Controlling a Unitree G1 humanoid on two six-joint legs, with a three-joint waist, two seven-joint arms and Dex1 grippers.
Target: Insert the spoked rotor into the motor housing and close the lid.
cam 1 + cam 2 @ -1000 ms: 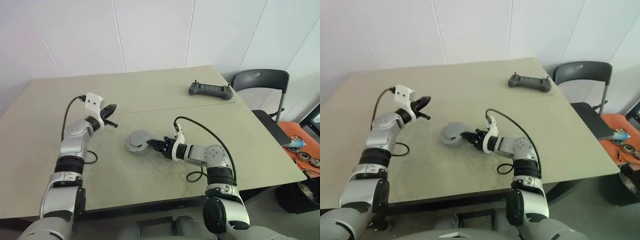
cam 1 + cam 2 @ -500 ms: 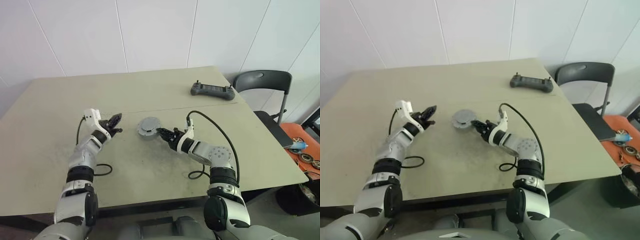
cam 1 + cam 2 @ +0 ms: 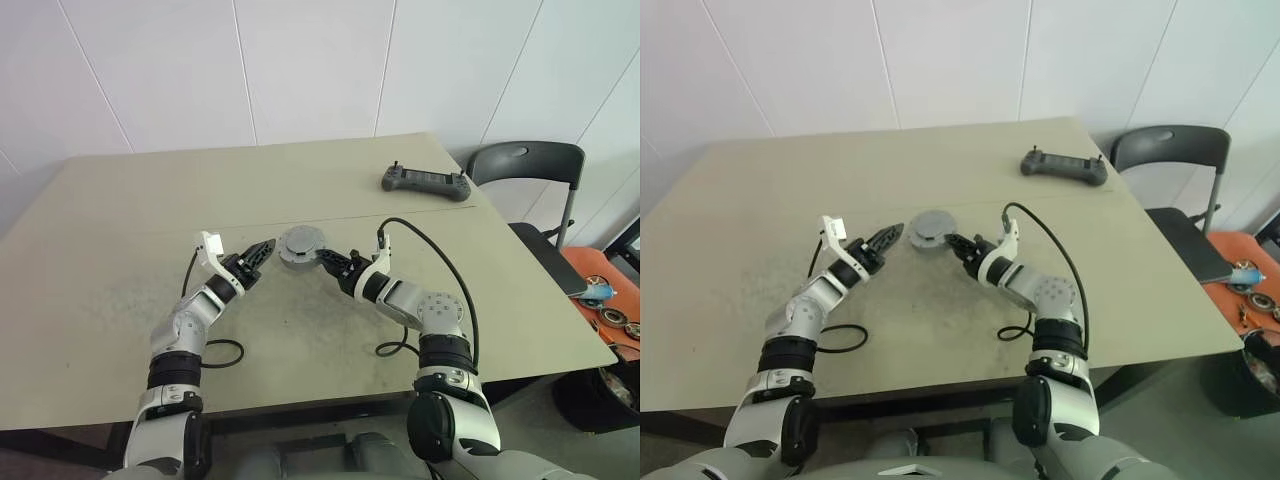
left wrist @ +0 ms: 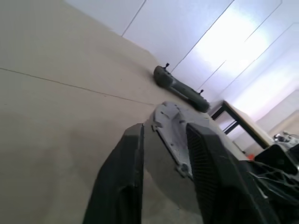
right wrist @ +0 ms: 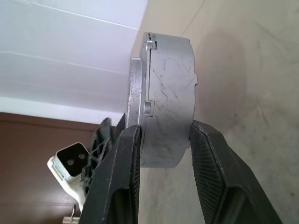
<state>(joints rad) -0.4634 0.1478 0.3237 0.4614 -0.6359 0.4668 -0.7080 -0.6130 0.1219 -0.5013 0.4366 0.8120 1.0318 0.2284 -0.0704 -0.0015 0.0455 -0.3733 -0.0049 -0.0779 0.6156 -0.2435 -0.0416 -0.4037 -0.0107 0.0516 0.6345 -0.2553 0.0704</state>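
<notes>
Right gripper point(image 3: 328, 259) clamped on the motor housing point(image 3: 300, 245), a grey round metal body held up off the surface point(image 3: 120, 200). Seen in the right wrist view with one black finger point(image 5: 122, 186) pressed on each flat side of the housing point(image 5: 163, 98), its curved wall running between the two pads and its far half standing out beyond the fingertips. A thinner flanged plate, perhaps the lid, seated on one face of the body, toward the left-hand finger; whether rotor lies inside cannot be told.

Left gripper point(image 3: 262, 250) just beside the housing on the side opposite the right fingers, tips pointed at it. Left fingers point(image 4: 212, 158) spread, with a clear gap between them in the left wrist view; the housing's notched rim point(image 4: 170, 135) showing in that gap, just past the tips. Contact between left fingertips and housing cannot be told; no grip there.

Beyond both sets of fingertips, well apart from the housing, a dark handheld controller point(image 3: 423, 182) lying on the surface near its far right corner. A grey chair point(image 3: 525, 165) past that corner.
</notes>
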